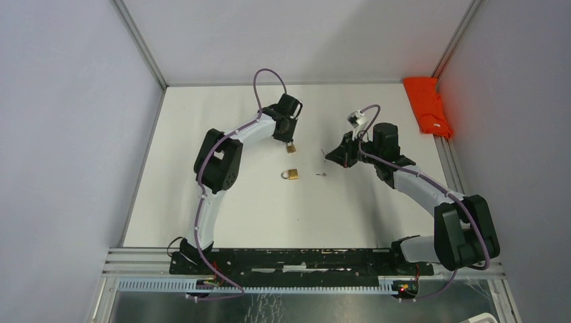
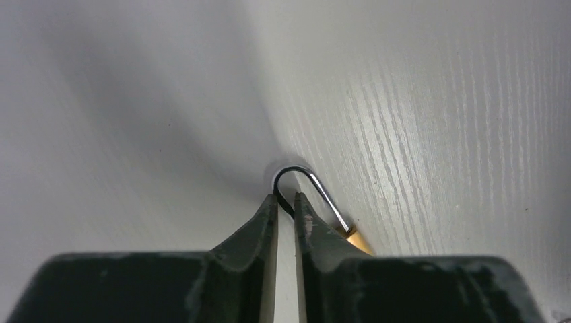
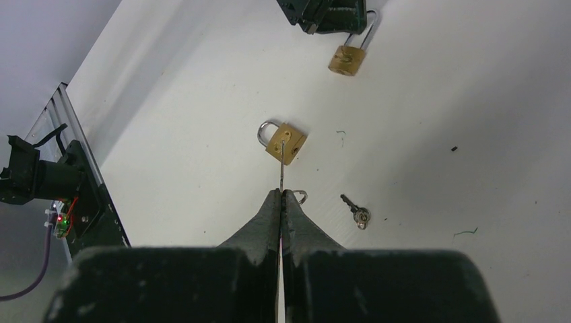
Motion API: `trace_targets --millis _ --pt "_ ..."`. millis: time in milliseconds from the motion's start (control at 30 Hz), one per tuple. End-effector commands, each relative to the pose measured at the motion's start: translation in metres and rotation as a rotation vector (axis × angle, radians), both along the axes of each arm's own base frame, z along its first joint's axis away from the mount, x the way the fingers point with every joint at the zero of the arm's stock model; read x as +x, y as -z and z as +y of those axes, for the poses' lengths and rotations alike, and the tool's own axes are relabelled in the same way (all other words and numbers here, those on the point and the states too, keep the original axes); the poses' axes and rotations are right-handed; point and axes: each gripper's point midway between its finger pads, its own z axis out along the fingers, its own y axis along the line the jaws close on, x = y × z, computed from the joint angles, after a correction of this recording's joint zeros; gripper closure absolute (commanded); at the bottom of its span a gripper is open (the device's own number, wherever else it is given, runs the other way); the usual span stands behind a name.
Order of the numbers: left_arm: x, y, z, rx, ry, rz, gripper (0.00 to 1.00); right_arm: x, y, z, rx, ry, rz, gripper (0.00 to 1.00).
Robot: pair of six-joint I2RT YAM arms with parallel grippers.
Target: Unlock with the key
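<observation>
- Left fingers (image 2: 275,207), nearly closed, pinch the steel shackle (image 2: 327,199) of a small brass padlock (image 2: 355,238) over the white desk (image 2: 438,134).
- Right fingers (image 3: 276,200) are clamped shut on a thin silver key (image 3: 281,173), not yet in the keyhole.
- Inserting and turning remain.

The left gripper (image 2: 286,202) fills the bottom of the view, its two dark jaws drawn almost together with only a thin gap between them. One leg of a silver shackle (image 2: 326,197) passes between the tips, and its arch rises just above them. The brass padlock (image 2: 359,241) body peeks out beside the right jaw, mostly hidden. Behind lies the white, faintly grained table (image 2: 438,121).
</observation>
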Motion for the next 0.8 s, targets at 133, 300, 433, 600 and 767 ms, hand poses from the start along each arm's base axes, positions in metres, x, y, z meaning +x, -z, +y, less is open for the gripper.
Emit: trace_targets --millis 133,300,433,600,767 --pt "-0.034 0.060 0.021 0.061 -0.128 0.190 0.98 0.003 0.004 0.000 0.001 0.000 -0.027 1.00" --pt "-0.030 0.041 0.021 0.035 -0.156 0.160 0.98 0.004 0.006 0.001 0.016 0.002 -0.021 1.00" --pt "-0.023 0.015 0.018 -0.007 -0.192 0.127 0.98 0.005 0.006 0.003 0.026 -0.007 -0.018 1.00" --pt "-0.016 -0.016 0.018 -0.074 -0.267 0.105 0.98 0.007 0.008 0.009 0.062 -0.015 0.000 1.00" --pt "-0.011 -0.054 0.019 -0.162 -0.323 0.056 0.98 0.005 0.010 0.018 0.100 -0.026 0.010 1.00"
